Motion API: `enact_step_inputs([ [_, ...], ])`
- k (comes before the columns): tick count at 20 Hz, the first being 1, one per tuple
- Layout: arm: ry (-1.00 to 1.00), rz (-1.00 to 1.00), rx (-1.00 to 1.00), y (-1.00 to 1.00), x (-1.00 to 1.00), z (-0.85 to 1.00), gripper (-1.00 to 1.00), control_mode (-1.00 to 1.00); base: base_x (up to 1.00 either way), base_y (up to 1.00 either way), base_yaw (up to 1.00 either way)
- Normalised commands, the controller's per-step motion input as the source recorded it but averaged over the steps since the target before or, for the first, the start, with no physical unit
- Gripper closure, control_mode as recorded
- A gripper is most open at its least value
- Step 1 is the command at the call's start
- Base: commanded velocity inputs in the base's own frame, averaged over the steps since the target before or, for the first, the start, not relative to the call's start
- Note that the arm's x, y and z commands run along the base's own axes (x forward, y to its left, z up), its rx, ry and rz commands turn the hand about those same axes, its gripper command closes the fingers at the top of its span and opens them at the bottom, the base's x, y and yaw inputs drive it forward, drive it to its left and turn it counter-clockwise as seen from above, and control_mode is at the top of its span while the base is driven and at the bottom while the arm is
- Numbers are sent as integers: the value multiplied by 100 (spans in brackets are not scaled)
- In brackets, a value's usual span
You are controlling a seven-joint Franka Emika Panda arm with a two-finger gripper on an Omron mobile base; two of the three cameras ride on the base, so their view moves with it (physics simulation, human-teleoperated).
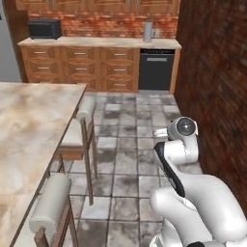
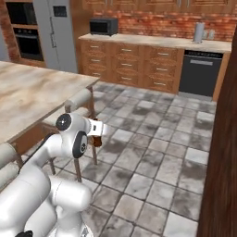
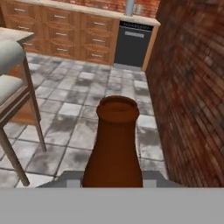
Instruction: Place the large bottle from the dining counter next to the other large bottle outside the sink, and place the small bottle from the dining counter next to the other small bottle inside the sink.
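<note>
The gripper [image 3: 113, 181] is clamped on the middle of the brown bottle [image 3: 113, 144], held upright above the tiled floor [image 3: 87, 127]; the bottle appears rigid, smooth, likely slippery, so retain this grip.

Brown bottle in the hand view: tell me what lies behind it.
Behind the brown narrow-necked bottle lie grey stone floor tiles, then a black dishwasher under the far counter. The bottle's body covers the floor directly behind it.
</note>
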Motion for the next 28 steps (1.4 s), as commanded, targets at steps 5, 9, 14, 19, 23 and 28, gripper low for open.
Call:
enact_step_inputs([
  [5,0,0,0,0,0,0,100,100,99,0,-9],
  [9,0,0,0,0,0,0,100,100,100,0,-3],
  [14,0,0,0,0,0,0,100,100,100,0,3],
  [19,0,0,0,0,0,0,100,100,100,0,17],
  [23,0,0,0,0,0,0,100,100,100,0,28],
  [28,0,0,0,0,0,0,100,100,100,0,37],
])
